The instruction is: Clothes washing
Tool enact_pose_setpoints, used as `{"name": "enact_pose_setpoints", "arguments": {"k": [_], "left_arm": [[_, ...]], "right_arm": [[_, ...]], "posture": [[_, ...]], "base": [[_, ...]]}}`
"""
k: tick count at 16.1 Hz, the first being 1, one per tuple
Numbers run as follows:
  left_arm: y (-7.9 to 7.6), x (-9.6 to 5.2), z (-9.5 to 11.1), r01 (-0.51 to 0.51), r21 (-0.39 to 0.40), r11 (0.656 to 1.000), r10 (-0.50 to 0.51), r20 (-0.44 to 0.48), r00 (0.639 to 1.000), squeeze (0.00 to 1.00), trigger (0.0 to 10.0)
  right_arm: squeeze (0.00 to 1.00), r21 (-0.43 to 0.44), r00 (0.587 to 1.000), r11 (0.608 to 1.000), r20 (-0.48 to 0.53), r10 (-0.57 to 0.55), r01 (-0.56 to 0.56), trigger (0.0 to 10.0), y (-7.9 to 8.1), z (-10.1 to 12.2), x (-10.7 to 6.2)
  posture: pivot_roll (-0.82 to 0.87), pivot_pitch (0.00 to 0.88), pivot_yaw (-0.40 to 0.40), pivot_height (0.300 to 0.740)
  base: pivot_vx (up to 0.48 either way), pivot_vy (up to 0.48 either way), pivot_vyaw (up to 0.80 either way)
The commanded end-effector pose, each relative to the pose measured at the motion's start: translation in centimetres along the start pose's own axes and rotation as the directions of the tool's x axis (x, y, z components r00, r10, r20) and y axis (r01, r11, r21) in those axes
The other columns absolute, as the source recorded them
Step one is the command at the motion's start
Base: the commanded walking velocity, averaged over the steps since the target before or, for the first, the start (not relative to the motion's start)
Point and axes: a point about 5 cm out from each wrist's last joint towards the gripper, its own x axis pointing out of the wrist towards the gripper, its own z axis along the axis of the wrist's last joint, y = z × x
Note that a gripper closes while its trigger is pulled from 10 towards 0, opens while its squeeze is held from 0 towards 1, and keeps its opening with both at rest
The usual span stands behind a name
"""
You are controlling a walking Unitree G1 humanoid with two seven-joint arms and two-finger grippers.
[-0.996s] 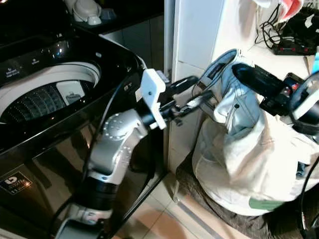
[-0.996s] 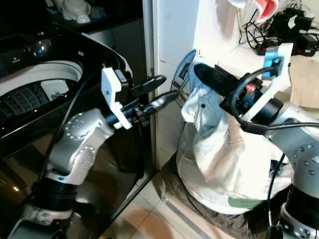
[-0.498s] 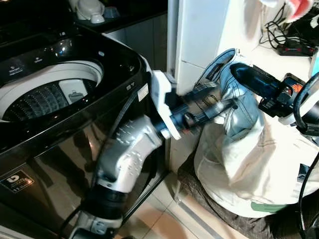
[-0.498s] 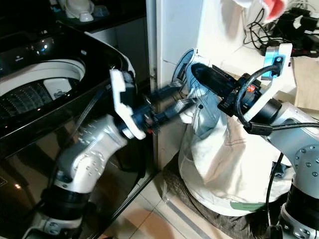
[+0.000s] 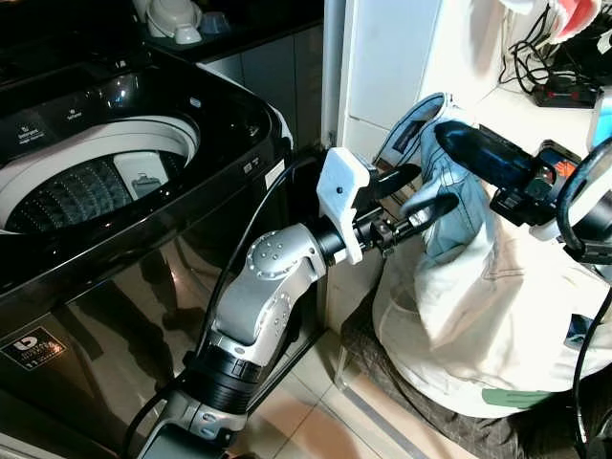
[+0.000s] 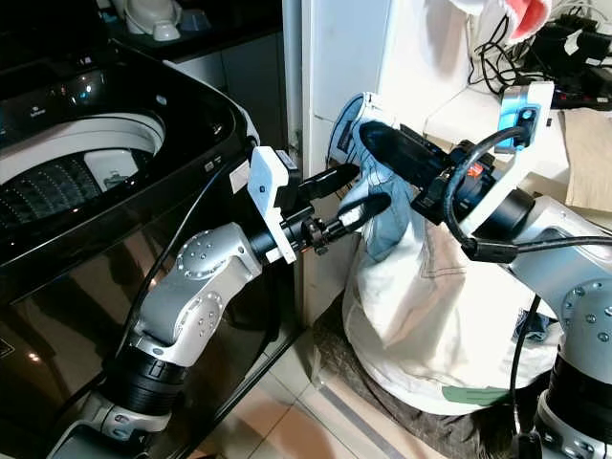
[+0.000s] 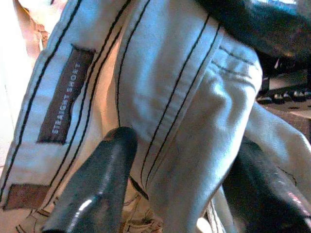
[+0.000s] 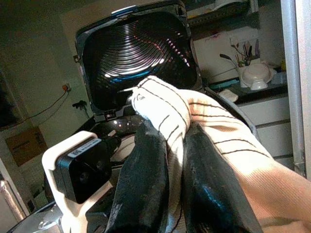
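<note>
Light blue jeans hang from my right gripper, which is shut on their waistband above a heap of cream laundry. In the right wrist view, striped cloth is pinched between the two black fingers. My left gripper reaches across from the washer side, open, one finger on each side of a denim fold. The black top-loading washing machine stands to the left, its drum uncovered and its lid raised.
A dark cloth-covered support holds up the laundry heap. A white cabinet stands between washer and laundry. Cables and a power strip lie on the counter at the back right.
My left arm has swung its wrist round and pushed its open fingers further right, onto the hanging jeans. The right gripper has held the jeans almost still.
</note>
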Motion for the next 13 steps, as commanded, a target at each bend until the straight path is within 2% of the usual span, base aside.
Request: {"name": "enact_pose_setpoints", "arguments": {"k": [1, 13], "left_arm": [[0.33, -0.01, 0.32, -0.009, -0.002, 1.0, 0.009, 0.022, 1.0, 0.0, 0.0], [0.42, -0.25, 0.66, 0.023, -0.03, 0.999, -0.021, 0.064, 0.998, 0.0, 0.0]], "right_arm": [[0.0, -0.023, 0.999, 0.999, 0.008, 0.046, -0.045, 0.0, 0.89, 0.39, 0.21], [0.0, -0.023, 1.0, 1.0, -0.008, 0.01, -0.01, 0.0, 0.31, -0.16, 0.29]], "posture": [[-0.1, 0.0, 0.028, 0.74], [-0.1, 0.0, 0.032, 0.74]], "base": [[0.0, 0.0, 0.0], [0.0, 0.0, 0.0]]}}
